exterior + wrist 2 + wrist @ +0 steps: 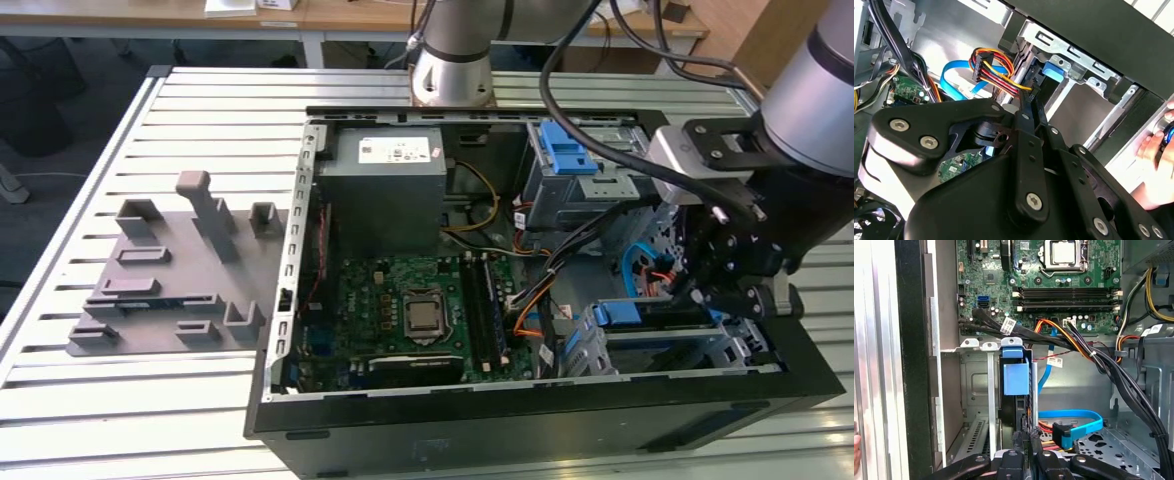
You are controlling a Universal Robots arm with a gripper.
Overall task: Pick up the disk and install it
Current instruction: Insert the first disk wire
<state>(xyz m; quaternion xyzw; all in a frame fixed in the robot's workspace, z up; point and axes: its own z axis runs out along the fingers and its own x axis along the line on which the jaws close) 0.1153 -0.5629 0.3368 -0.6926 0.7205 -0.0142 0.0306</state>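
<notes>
Disk (638,314): seated on edge in the drive cage (731,350) at roughly 4 o'clock of the open computer case (534,425) in the exterior view. Its blue frame tab (1016,377) faces out of the slot in the first wrist view. The second wrist view shows another blue tab, at the disk's other end, under the cage rail.

Handling, our judgement:
- A metal-bodied drive is stiff and fairly dense for its size, so it will not flex.
- The bare metal faces would be slick, and the plastic frame gives the better purchase.
- It is shock-sensitive, so no knocks against the cage.
- We would grip across the two long framed edges, or press on the framed end, keeping clear of the label face and the connector end.

Gripper (691,295): in the exterior view it sits at about 2 o'clock from the disk, just beside it. In both wrist views the jaws are drawn together with something thin between them (1025,436). The tips (1029,102) point straight at the disk's outer end, close to it. We cannot tell whether they touch it.

A blue data cable (1074,417) loops close beside the fingers.
</notes>
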